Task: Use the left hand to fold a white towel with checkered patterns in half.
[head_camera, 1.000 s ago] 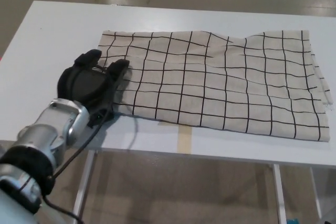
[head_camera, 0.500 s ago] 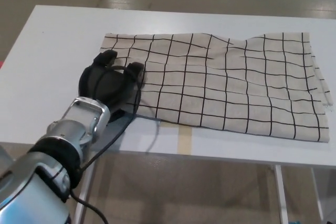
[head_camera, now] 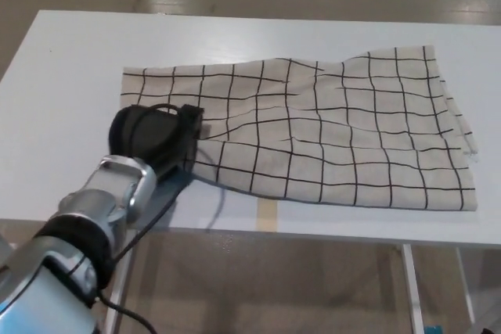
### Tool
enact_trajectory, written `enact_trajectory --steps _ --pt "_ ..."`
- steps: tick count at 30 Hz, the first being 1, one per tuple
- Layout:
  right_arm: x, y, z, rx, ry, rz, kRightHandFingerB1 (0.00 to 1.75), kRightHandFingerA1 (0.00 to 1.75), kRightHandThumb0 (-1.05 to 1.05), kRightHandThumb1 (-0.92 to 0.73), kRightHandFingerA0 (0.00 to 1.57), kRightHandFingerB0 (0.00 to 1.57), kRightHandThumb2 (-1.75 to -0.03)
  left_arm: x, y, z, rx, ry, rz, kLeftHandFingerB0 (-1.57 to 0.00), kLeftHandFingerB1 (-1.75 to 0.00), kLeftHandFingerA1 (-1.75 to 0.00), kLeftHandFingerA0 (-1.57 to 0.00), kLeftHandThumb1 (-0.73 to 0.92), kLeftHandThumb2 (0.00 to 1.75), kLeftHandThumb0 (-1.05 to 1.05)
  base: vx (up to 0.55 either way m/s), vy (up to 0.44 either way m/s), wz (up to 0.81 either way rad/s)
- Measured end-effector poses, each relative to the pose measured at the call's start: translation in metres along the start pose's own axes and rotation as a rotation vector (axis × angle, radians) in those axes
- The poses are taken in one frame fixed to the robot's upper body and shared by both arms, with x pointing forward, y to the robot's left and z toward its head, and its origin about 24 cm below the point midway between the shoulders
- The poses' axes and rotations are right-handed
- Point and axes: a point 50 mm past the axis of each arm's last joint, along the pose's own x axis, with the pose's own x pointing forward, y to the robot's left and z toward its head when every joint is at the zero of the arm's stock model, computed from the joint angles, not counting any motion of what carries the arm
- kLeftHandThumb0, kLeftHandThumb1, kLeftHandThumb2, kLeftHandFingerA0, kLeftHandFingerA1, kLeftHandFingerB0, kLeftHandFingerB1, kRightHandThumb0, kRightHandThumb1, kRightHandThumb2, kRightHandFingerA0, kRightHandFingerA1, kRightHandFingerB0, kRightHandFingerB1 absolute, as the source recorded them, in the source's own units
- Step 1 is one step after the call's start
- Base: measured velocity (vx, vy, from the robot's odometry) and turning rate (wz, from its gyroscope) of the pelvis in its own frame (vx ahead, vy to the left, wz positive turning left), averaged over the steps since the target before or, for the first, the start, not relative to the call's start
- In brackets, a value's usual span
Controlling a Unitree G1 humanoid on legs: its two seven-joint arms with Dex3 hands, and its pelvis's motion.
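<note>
Now the left hand [head_camera: 153, 134] has closed its fingers [head_camera: 190, 121] on the towel's [head_camera: 329, 134] near left corner, where before they lay spread on top. Wrinkles now run from that corner. Most of the towel lies flat across the white bench [head_camera: 70, 60].

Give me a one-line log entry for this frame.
left hand: closed on towel near-left edge | towel: flat on table, folded | right hand: not in view
</note>
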Motion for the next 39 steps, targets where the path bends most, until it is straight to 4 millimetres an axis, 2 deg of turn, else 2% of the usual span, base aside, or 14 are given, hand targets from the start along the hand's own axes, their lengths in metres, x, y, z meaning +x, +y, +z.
enact_trajectory --steps 1,2,5,6,7,10,12,13,16,17,22,26,34,39 --pt "-0.001 -0.001 -0.002 0.0 0.007 0.001 0.48 0.49 -0.31 -0.61 0.0 0.0 -1.1 -0.003 -0.001 -0.006 -0.015 0.012 0.002 -0.57 -1.75 -1.75 -0.76 0.69 0.56 -0.2 0.0 0.0 0.0" --pt "-0.002 -0.001 -0.003 -0.001 0.01 0.002 0.27 0.27 -0.52 -0.8 0.17 0.16 -0.65 -0.005 -0.003 -0.012 -0.027 0.023 0.005 -0.93 -1.32 -1.43 -1.14 0.5 0.81 -0.3 0.0 0.0 0.0" --pt "-0.006 -0.003 -0.007 -0.006 0.026 0.004 0.27 0.27 -0.52 -0.8 0.17 0.16 -0.65 -0.016 -0.003 -0.04 -0.076 0.078 0.028 -0.93 -1.32 -1.43 -1.14 0.5 0.81 -0.3 0.0 0.0 0.0" --pt "-0.008 -0.004 -0.009 -0.008 0.032 0.003 0.48 0.49 -0.3 -0.62 0.0 0.0 -1.1 -0.018 -0.003 -0.047 -0.084 0.093 0.032 -0.59 -1.75 -1.75 -0.77 0.7 0.56 -0.21 0.0 0.0 0.0" --pt "-0.009 -0.004 -0.01 -0.009 0.035 0.004 0.47 0.49 -0.3 -0.62 0.0 0.0 -1.11 -0.02 -0.003 -0.051 -0.091 0.102 0.035 -0.9 -1.3 -1.43 -1.12 0.51 0.81 -0.3 0.0 0.0 0.0" --pt "-0.01 -0.004 -0.012 -0.006 0.041 0.008 0.47 0.49 -0.3 -0.62 0.0 0.0 -1.11 -0.028 -0.002 -0.067 -0.108 0.136 0.049 -0.9 -1.31 -1.43 -1.12 0.51 0.81 -0.3 0.0 0.0 0.0" --pt "-0.012 -0.005 -0.014 0.0 0.05 0.011 0.47 0.49 -0.3 -0.62 0.0 0.0 -1.11 -0.038 0.002 -0.091 -0.108 0.19 0.069 -0.9 -1.31 -1.43 -1.12 0.51 0.81 -0.3 0.0 0.0 0.0" --pt "-0.012 -0.004 -0.014 0.001 0.05 0.013 0.47 0.49 -0.3 -0.62 0.0 0.0 -1.11 -0.04 0.003 -0.096 -0.11 0.203 0.075 -0.58 -1.74 -1.75 -0.76 0.69 0.54 -0.22 0.0 0.0 0.0" --pt "-0.008 -0.001 -0.009 0.006 0.037 0.024 0.47 0.49 -0.3 -0.63 0.0 0.0 -1.11 -0.045 0.009 -0.107 -0.122 0.225 0.101 -0.58 -1.75 -1.75 -0.76 0.69 0.55 -0.23 0.0 0.0 0.02" --pt "-0.007 -0.001 -0.008 0.005 0.034 0.027 0.28 0.27 -0.51 -0.81 0.15 0.17 -0.66 -0.046 0.012 -0.113 -0.124 0.233 0.115 -0.56 -1.75 -1.75 -0.78 0.68 0.56 -0.21 0.0 0.0 0.0" --pt "-0.007 0.0 -0.01 -0.005 0.042 0.03 0.28 0.27 -0.52 -0.81 0.16 0.18 -0.65 -0.051 0.026 -0.126 -0.135 0.233 0.177 -0.58 -1.75 -1.75 -0.77 0.69 0.55 -0.21 0.0 0.0 0.0" --pt "-0.009 -0.001 -0.011 -0.006 0.045 0.029 0.28 0.27 -0.52 -0.81 0.15 0.17 -0.66 -0.048 0.046 -0.127 -0.137 0.191 0.259 -0.58 -1.75 -1.75 -0.78 0.67 0.55 -0.21 0.0 0.0 0.0" --pt "-0.005 0.0 -0.008 -0.001 0.034 0.032 0.28 0.28 -0.51 -0.81 0.17 0.18 -0.66 -0.028 0.095 -0.111 -0.116 0.078 0.429 -0.55 -1.75 -1.75 -0.81 0.66 0.57 -0.23 0.0 0.0 0.01" --pt "-0.006 -0.001 -0.008 -0.004 0.036 0.028 0.28 0.27 -0.52 -0.8 0.16 0.19 -0.65 -0.012 0.134 -0.069 -0.026 -0.138 0.562 -0.58 -1.75 -1.75 -0.84 0.64 0.57 -0.21 0.0 0.0 0.02"
